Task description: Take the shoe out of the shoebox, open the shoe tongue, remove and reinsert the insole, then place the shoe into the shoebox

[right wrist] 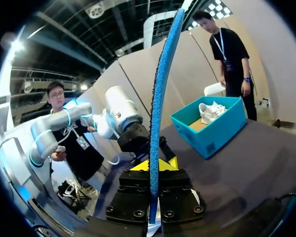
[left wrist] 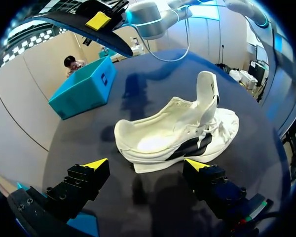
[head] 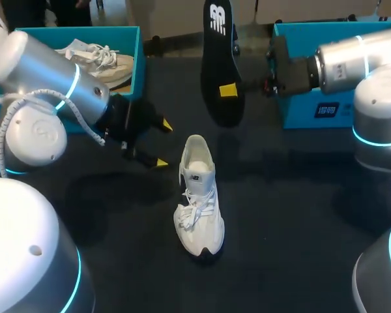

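The right claw [head: 229,90] pinches the insole [head: 220,59] upright above the bench [head: 293,215]. The left claw [head: 163,143] hangs spread just beside the shoe [head: 199,199], which stands on the bench.

The shoe [head: 199,195] is white, smooth and faintly glossy, perhaps synthetic leather, with woven cloth laces [head: 194,212]. The insole [right wrist: 159,98] has a matt black top face and a rough blue underside. The bench [head: 300,215] is dark and matt. The box [head: 306,111] is matt card.
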`<action>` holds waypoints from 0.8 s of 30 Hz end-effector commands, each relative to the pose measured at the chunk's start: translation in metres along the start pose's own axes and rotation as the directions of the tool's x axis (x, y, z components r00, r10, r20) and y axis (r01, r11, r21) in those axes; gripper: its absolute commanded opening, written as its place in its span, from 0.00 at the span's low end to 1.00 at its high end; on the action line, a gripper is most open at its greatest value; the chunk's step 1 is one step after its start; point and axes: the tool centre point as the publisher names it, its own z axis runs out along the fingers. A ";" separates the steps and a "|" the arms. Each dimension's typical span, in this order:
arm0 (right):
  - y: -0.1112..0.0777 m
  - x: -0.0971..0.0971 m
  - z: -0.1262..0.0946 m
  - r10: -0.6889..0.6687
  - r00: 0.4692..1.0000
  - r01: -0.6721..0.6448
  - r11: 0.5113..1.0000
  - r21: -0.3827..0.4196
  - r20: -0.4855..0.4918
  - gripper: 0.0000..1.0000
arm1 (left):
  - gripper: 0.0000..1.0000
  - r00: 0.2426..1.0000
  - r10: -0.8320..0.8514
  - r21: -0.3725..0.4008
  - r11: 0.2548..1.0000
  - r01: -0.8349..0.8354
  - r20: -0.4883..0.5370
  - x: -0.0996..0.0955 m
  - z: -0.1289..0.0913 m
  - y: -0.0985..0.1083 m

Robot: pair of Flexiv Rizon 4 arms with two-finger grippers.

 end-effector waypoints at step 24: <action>-0.030 -0.016 0.027 -0.003 1.000 0.001 0.996 -0.089 -0.027 0.00 | 1.00 0.989 -0.139 -0.048 0.989 0.141 0.044 0.015 0.036 0.009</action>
